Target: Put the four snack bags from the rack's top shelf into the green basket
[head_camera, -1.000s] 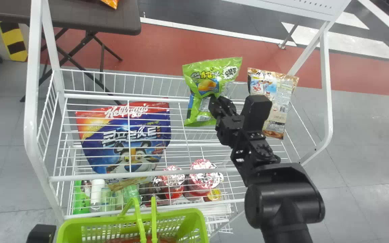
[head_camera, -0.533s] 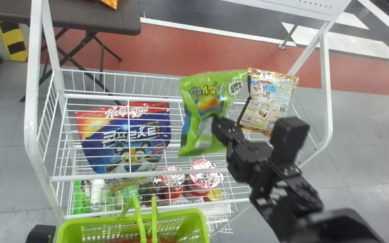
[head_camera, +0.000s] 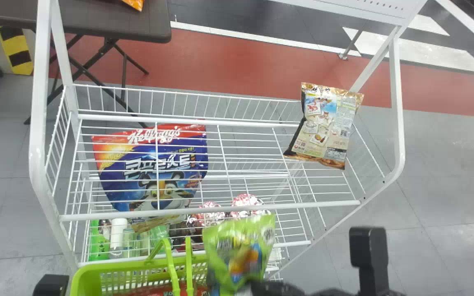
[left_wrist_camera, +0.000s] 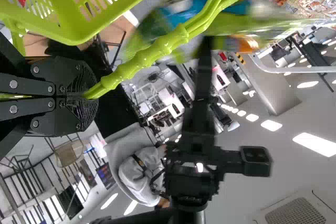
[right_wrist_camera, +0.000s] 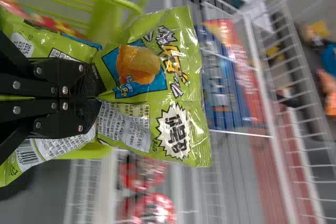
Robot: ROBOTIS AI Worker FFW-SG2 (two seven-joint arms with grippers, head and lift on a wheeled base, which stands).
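Currently, right jaws pinch snack bag (right_wrist_camera: pixel 184 103), left jaws pinch handle (left_wrist_camera: pixel 157 48) of green basket (head_camera: pixel 126 265). Low entry could snag bag on handle, dropping it outside.

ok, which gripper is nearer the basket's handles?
Left. The left gripper is clamped on the handles; the right gripper is off to their right, holding the green bag.
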